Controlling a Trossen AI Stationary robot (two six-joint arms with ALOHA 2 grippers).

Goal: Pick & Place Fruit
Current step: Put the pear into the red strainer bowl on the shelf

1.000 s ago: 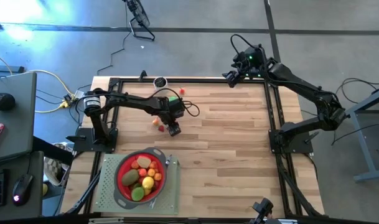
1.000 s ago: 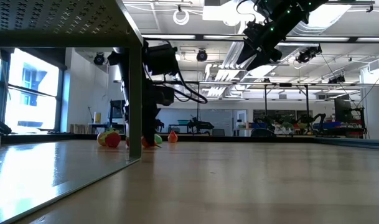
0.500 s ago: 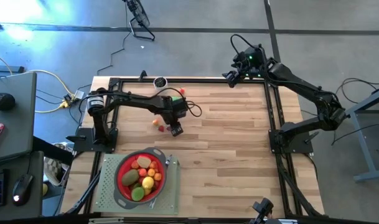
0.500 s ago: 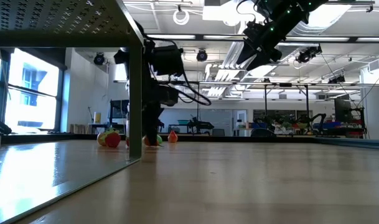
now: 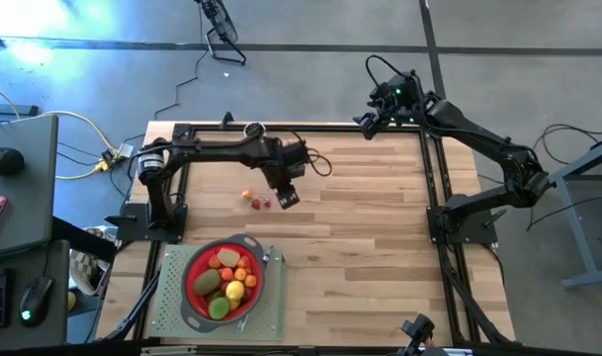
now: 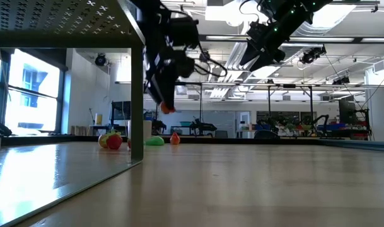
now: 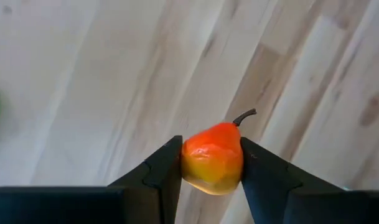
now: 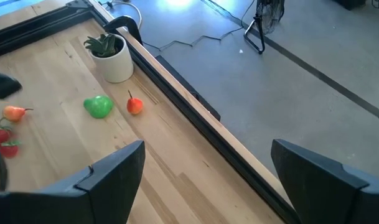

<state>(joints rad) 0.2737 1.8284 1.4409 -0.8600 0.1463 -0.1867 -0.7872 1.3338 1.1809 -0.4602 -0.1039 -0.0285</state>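
Left to right, seen from above: the strainer (image 5: pixel 224 281), red with a grey rim, sits on a green mat (image 5: pixel 170 303) at the near left of the table (image 5: pixel 370 247) and holds a heap of fruit (image 5: pixel 228 276). Loose fruit (image 5: pixel 253 201) lies on the wood just left of the left gripper (image 5: pixel 288 197). That gripper hangs clear above the table (the low view shows a gap beneath it), its jaws pinched on a pear (image 7: pixel 212 158), orange-red shading to yellow, stem up, one finger (image 7: pixel 161 171) on each side. A green fruit (image 8: pixel 99 106) and a red one (image 8: pixel 134 105) lie near a potted plant (image 8: pixel 112 56) at the far edge. The right gripper (image 5: pixel 368 123) waits above the far right corner, jaws spread wide and empty.
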